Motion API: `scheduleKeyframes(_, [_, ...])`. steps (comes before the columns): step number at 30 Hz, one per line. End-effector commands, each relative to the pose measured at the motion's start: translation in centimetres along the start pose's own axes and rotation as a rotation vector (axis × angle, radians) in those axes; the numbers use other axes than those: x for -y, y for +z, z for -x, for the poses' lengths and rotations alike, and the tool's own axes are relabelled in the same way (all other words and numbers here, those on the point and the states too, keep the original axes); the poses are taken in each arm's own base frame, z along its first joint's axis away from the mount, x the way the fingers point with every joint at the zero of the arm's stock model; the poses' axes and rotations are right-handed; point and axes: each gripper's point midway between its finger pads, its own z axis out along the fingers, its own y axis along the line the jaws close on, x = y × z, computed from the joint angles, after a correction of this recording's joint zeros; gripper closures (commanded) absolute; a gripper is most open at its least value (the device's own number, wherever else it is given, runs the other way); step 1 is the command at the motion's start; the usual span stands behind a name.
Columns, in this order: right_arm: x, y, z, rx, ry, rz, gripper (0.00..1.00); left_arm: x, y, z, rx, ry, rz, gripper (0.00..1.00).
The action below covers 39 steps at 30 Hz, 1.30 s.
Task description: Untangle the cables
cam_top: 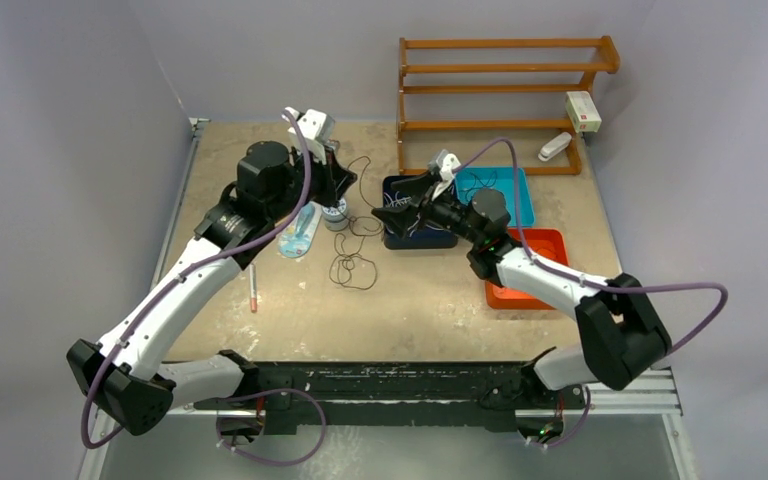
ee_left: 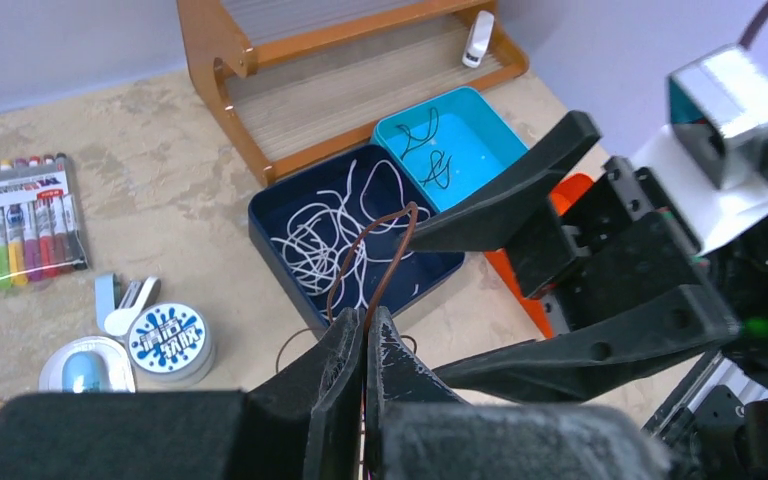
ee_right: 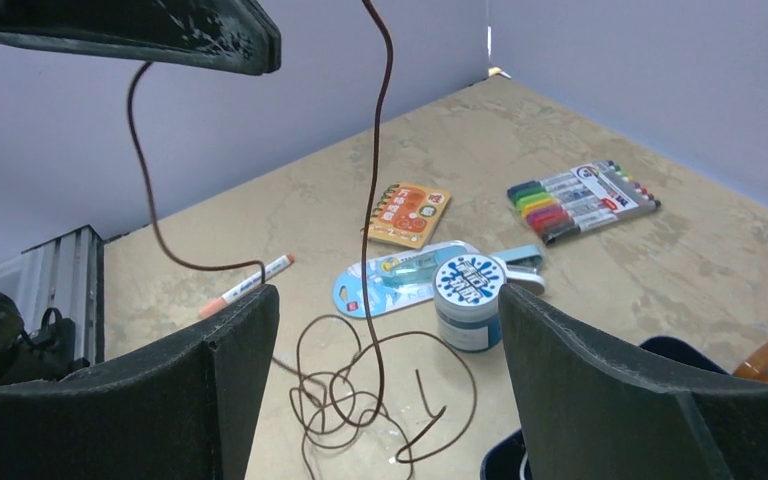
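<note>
Left wrist view shows the left jaws clamped on the brown cable [ee_left: 392,255]. The right jaws stand apart, this cable hanging between them, its loops lying on the surface [ee_right: 660,270].

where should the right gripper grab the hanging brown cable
Take the single strand of the brown cable hanging below the left gripper, above the loops on the table. Come in level from the side, with the open jaws of the right gripper straddling it: there it hangs near vertical and alone, while the loops overlap.
</note>
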Motion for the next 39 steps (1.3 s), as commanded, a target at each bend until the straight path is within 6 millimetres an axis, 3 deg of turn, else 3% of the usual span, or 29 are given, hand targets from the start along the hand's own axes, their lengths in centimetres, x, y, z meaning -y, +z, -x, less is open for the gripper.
scheduleKeyframes(1, [-0.7,2.1,3.6,0.103,-0.057,0.036,0.19,1.8,-1.2,4.4,0.119,0.038,-0.058,1.00])
scheduleKeyframes(6, [-0.2,3.9,1.5,0.069,-0.024,0.018,0.23,2.4,-1.6,5.4,0.139,0.039,-0.080,1.00])
scheduleKeyframes(14, [0.5,5.6,-3.3,-0.011,0.046,0.000,0.49,3.0,-3.8,9.1,0.223,0.052,-0.067,1.00])
scheduleKeyframes(28, [0.5,4.8,-10.1,-0.127,0.091,-0.028,0.60,3.0,-8.1,16.2,0.410,0.069,0.017,1.00])
scheduleKeyframes(32, [0.3,4.1,-10.7,-0.136,0.100,-0.031,0.62,2.8,-8.8,17.2,0.441,0.070,0.038,1.00])
scheduleKeyframes(39, [0.2,1.4,-9.4,-0.116,0.050,-0.088,0.58,2.6,-8.9,17.3,0.448,0.062,0.053,1.00])
